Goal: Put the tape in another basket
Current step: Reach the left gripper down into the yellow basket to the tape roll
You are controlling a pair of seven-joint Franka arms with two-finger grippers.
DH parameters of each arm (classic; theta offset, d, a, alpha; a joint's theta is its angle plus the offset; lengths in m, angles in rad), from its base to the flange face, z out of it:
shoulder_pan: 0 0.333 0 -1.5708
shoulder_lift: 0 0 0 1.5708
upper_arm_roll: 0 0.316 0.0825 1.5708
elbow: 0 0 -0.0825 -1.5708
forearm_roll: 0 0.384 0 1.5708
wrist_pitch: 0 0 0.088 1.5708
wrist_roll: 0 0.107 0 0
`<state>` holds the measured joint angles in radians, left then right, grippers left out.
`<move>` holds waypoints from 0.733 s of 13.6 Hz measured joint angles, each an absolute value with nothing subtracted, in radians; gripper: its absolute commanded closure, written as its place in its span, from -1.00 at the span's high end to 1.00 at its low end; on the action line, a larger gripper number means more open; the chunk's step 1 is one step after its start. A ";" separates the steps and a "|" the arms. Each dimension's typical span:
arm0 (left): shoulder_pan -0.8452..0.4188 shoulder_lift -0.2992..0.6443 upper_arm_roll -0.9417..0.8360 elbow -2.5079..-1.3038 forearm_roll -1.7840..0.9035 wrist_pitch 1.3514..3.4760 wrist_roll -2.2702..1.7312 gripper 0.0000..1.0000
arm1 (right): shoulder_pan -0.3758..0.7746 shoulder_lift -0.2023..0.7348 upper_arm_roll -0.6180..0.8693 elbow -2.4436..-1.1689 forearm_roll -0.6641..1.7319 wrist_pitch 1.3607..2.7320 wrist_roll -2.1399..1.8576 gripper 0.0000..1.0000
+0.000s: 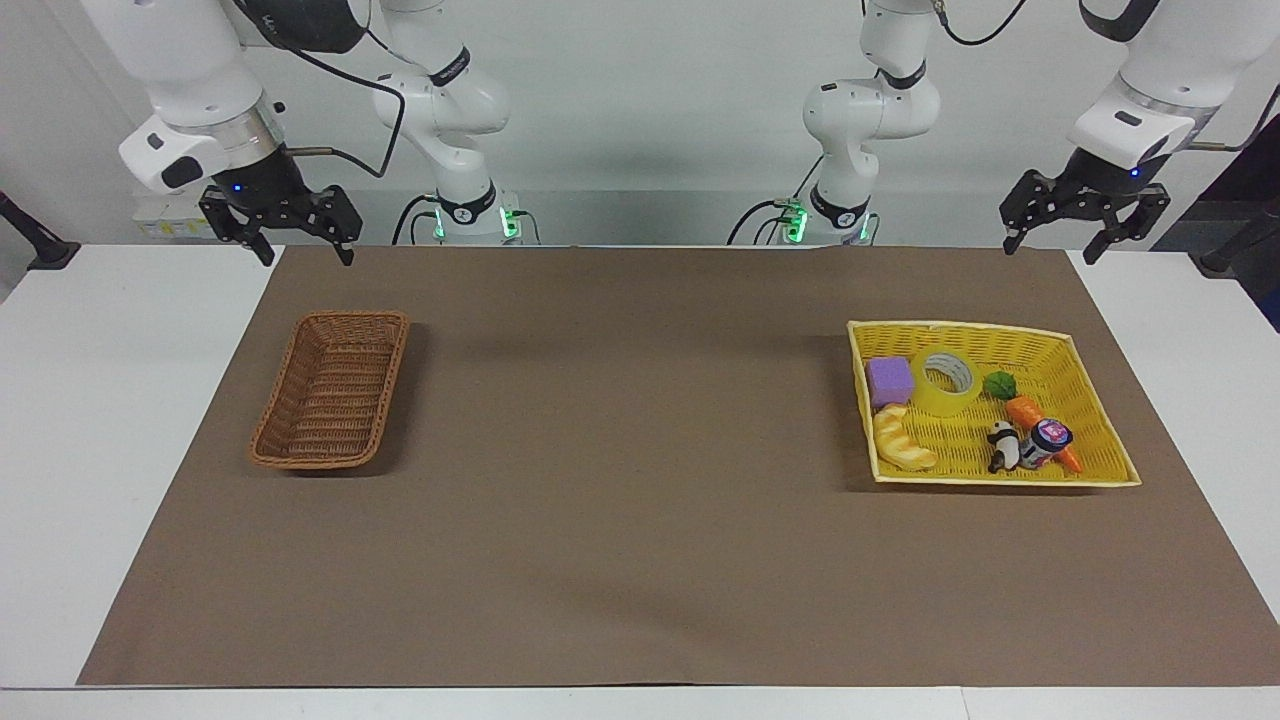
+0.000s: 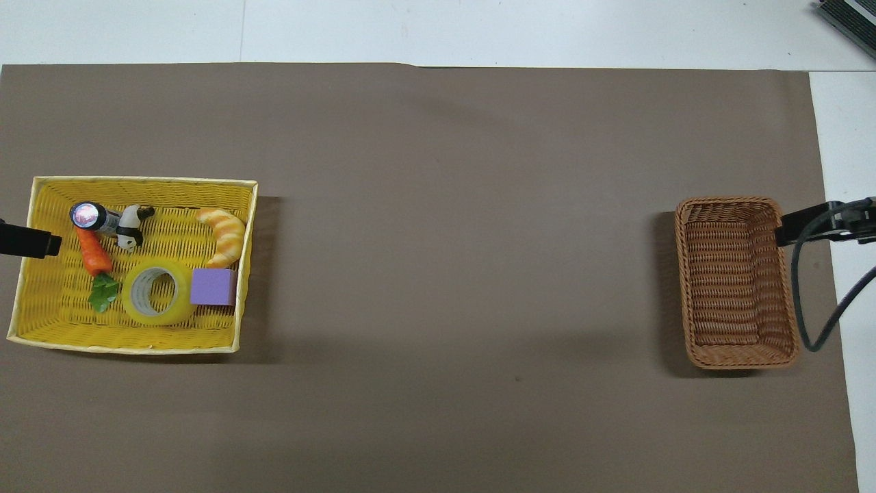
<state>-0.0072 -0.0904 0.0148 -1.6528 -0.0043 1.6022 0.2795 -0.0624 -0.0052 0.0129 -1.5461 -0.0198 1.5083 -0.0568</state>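
Tape [image 1: 945, 382] flat in yellow basket [image 1: 1100, 440], touching purple cube [image 1: 889, 380]. Wicker basket [image 1: 333, 389] toward right arm's end. Left end effector [image 1: 1084, 214] and right end effector [image 1: 282, 222] raised, fingers apart.

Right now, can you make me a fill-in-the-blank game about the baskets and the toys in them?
1. The tape lies in the ____ basket.
2. Pressed against the tape is a purple ____.
3. The wicker basket holds ____.
4. The left gripper and the right gripper hang in the air with fingers ____.

Missing words: yellow; cube; nothing; open
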 measured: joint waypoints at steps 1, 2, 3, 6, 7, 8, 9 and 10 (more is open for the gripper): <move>-0.006 -0.092 0.016 -1.679 -0.004 1.619 0.304 1.00 | -0.062 -0.005 0.013 -1.546 -0.020 1.508 -0.057 1.00; -0.006 -0.093 0.018 -1.711 -0.004 1.644 0.327 1.00 | -0.062 -0.005 0.013 -1.546 -0.020 1.508 -0.057 1.00; -0.005 -0.093 0.020 -1.743 -0.004 1.674 0.344 1.00 | -0.062 -0.005 0.013 -1.546 -0.020 1.508 -0.057 1.00; 0.000 -0.093 0.028 -1.832 -0.004 1.762 0.401 1.00 | -0.062 -0.005 0.014 -1.546 -0.020 1.508 -0.057 1.00; 0.009 -0.094 0.028 -1.862 -0.004 1.793 0.423 1.00 | -0.062 -0.005 0.014 -1.546 -0.020 1.508 -0.057 1.00; 0.018 -0.095 0.029 -1.892 -0.004 1.823 0.444 1.00 | -0.062 -0.005 0.014 -1.546 -0.020 1.508 -0.057 1.00; 0.027 -0.095 0.031 -1.919 -0.004 1.852 0.468 1.00 | -0.062 -0.005 0.014 -1.546 -0.020 1.508 -0.057 1.00; 0.036 -0.095 0.031 -1.947 -0.004 1.883 0.495 1.00 | -0.062 -0.005 0.014 -1.546 -0.020 1.508 -0.057 1.00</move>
